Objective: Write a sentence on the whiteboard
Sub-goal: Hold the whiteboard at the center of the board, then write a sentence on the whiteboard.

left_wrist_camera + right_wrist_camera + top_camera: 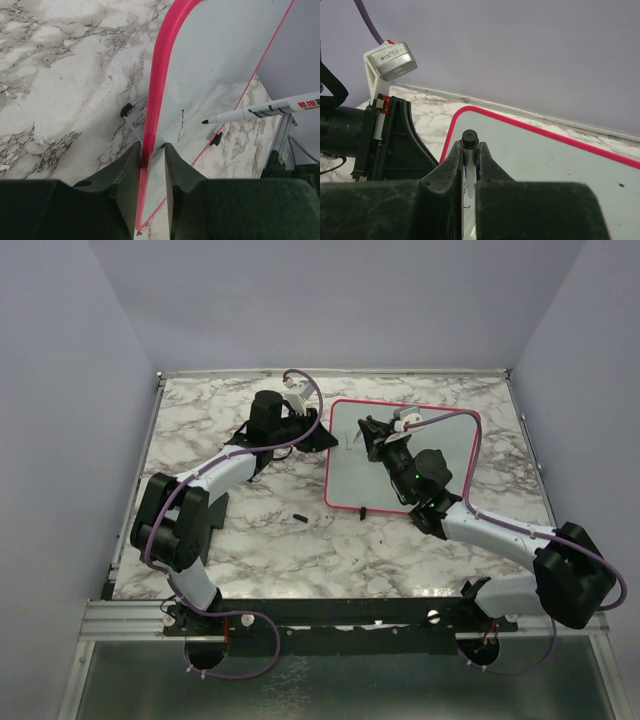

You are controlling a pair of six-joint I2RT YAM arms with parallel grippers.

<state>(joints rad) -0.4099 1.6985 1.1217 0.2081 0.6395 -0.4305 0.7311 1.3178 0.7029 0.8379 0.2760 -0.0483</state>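
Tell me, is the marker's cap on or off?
Off. The marker shows its bare black tip, pointing at the whiteboard.

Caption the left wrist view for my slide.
Left gripper straddles the whiteboard's pink edge; marker tip sits beside a small dark stroke.

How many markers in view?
1. The marker is held in the right gripper, tip pointing at the whiteboard. No other shows; one could be hidden.
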